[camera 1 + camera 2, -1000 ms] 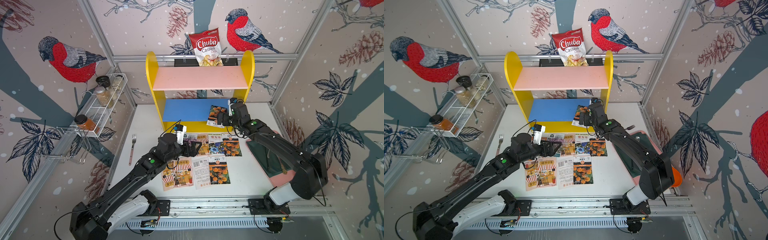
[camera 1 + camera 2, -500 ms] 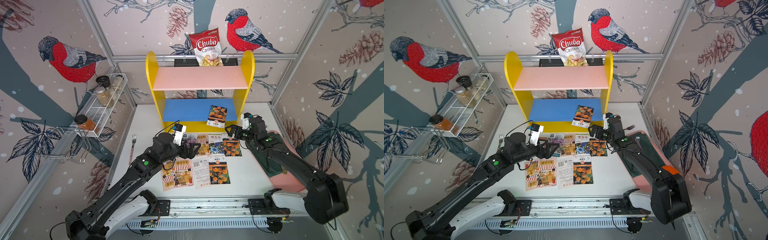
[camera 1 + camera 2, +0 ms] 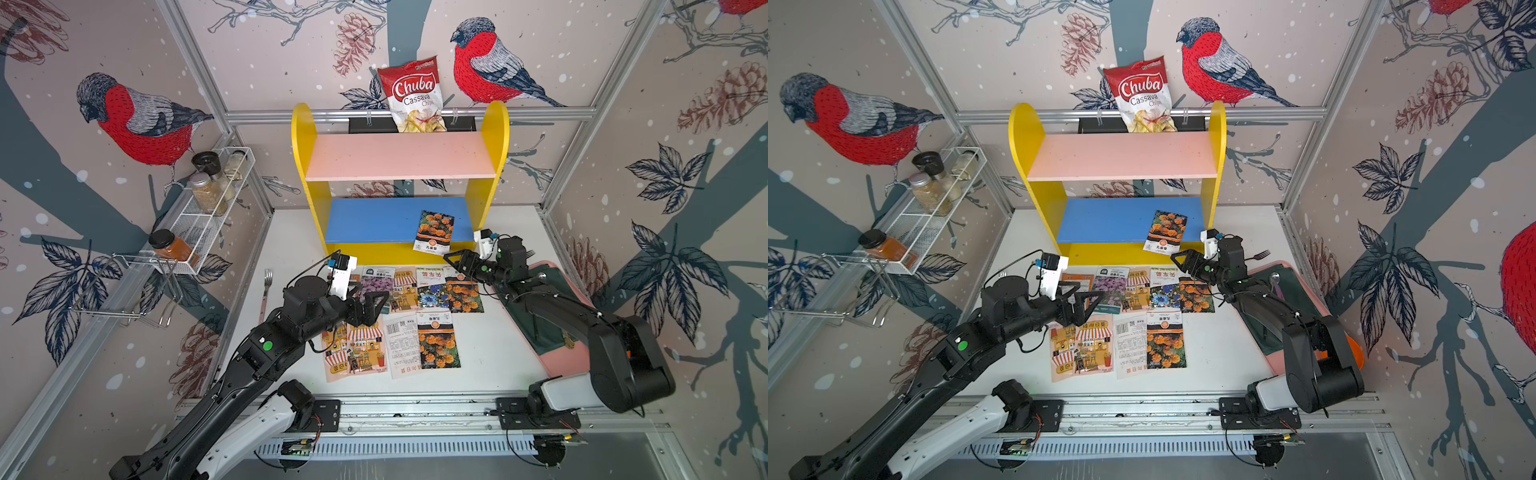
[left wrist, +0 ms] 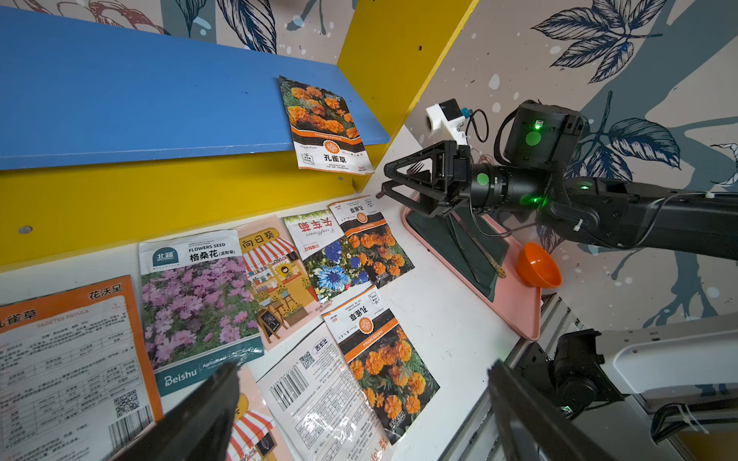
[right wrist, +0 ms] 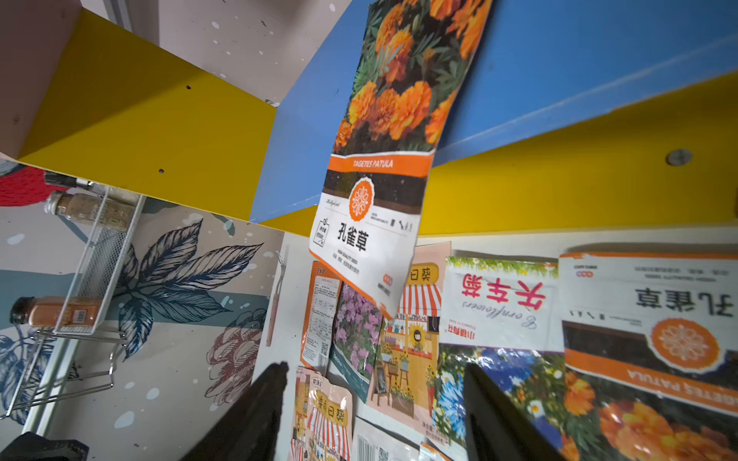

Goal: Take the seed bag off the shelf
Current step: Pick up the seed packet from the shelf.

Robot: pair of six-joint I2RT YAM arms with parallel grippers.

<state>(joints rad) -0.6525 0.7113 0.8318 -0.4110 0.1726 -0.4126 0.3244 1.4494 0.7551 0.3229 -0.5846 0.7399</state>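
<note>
Left gripper (image 3: 380, 302): wide open, empty, high over loose packets (image 3: 399, 328) laid flat on the table. Right gripper (image 3: 452, 262): jaws apart, nothing between, just beside the seed bag (image 3: 434, 232), not touching. Seed bag: on blue lower board of shelf (image 3: 365, 220), right end, bottom edge overhanging the front. Chips bag (image 3: 415, 95) behind shelf top.

On my feed, a red Chuba cassava chips bag (image 3: 414, 93) stands up against the back wall. A white wire spice rack (image 3: 198, 232) on the left wall holds glass jars (image 3: 207, 193), and an orange-spice jar (image 3: 171, 248) lies at its near end. Flower seed packets (image 3: 401, 332) lie flat in two rows on the white surface (image 3: 494, 345). A pink-handled fork (image 3: 264, 291) lies to their left. To their right is a pink tray (image 3: 569, 360) with a dark green cloth (image 3: 536, 332) on it.
</note>
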